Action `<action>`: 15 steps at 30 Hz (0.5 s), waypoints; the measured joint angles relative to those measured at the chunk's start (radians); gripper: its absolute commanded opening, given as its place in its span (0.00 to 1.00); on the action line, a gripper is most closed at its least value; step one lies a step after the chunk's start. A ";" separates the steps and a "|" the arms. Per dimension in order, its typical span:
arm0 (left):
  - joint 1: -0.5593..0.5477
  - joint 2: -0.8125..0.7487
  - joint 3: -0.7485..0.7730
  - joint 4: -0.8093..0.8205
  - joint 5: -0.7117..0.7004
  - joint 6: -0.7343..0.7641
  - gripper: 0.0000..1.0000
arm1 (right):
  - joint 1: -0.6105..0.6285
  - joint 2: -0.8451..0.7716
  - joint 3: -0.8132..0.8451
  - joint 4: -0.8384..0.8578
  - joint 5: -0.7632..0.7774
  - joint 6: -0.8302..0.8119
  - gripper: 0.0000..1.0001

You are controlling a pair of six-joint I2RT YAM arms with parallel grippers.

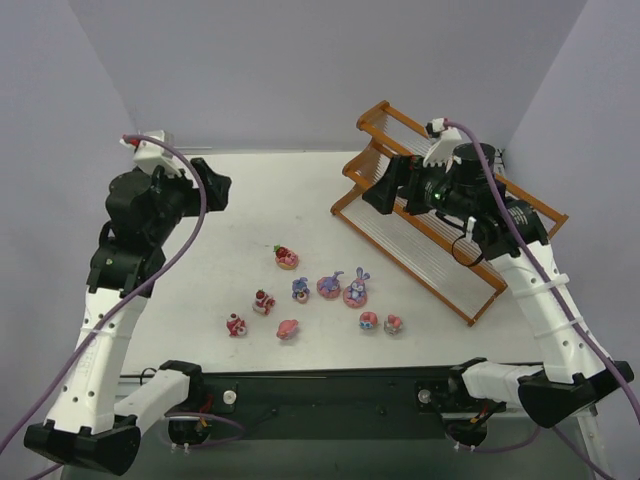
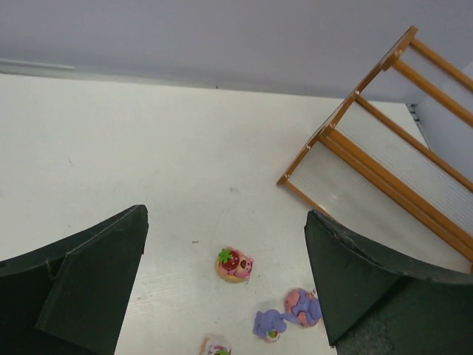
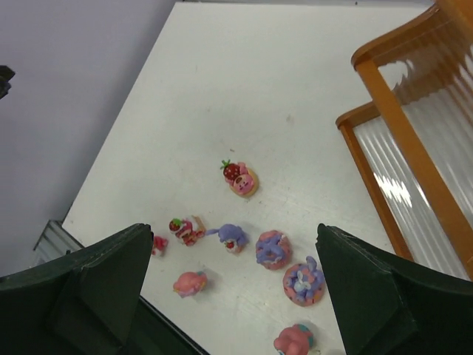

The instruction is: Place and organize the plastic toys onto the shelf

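On the table [image 1: 250, 200], toys [image 1: 327, 286] are scattered near the shelf [image 1: 420, 245], while left pincer [image 2: 225, 213] and right pincer [image 3: 233, 229] are held high, open and empty, seemingly for choosing.

From your left gripper [image 1: 214, 187], the shelf [image 2: 369, 171] stands well apart to the right, on the back right of the worktop [image 1: 250, 200]. Your right gripper [image 1: 380, 192] hangs over that shelf's left end. The toys [image 1: 328, 286] all lie on the worktop between the two grippers and nearer the arm bases than either. A lone toy [image 1: 287, 258] lies closest to both grippers. The other eight spread in a loose band beyond it, toward the bases.
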 measured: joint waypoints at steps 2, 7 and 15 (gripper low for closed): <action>-0.006 -0.005 -0.092 0.038 0.018 -0.005 0.97 | 0.032 -0.006 -0.043 -0.011 0.011 -0.011 0.98; -0.014 0.023 -0.224 0.053 0.039 -0.026 0.97 | 0.130 -0.010 -0.145 -0.025 0.055 -0.015 0.98; -0.055 0.024 -0.248 0.069 -0.034 -0.073 0.97 | 0.260 0.032 -0.218 -0.032 0.124 -0.003 0.95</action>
